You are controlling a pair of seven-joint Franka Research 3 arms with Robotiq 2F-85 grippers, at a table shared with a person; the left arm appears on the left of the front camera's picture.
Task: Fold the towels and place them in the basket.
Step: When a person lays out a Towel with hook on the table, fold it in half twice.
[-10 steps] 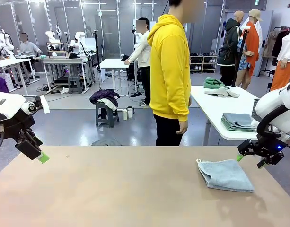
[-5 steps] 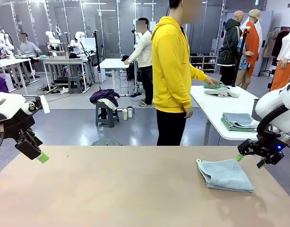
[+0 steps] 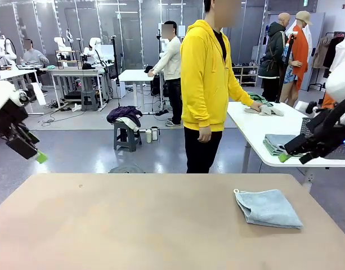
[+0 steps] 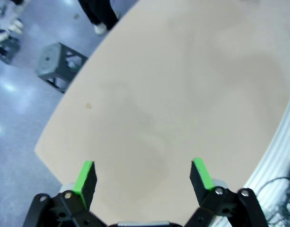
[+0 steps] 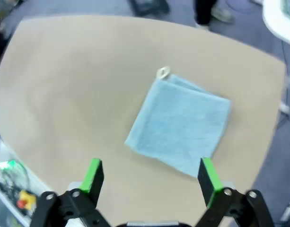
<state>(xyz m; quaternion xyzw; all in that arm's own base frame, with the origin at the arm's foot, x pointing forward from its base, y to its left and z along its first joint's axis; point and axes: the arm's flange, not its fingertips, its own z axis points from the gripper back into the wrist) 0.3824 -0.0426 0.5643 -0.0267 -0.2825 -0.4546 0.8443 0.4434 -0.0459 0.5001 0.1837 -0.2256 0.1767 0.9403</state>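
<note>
The left claw [image 4: 142, 176], jaws spread wide and empty, hangs out by the left edge of the tabletop [image 3: 133, 225] with bare surface ahead of it, well apart from the towel [image 3: 268, 208]. That folded grey-blue towel lies flat below and ahead of the right claw [image 5: 152, 177], likewise spread and empty and plainly the nearer. It sits cornerwise to that claw, tagged corner farthest, so a wrist turn seems needed before grasping.
</note>
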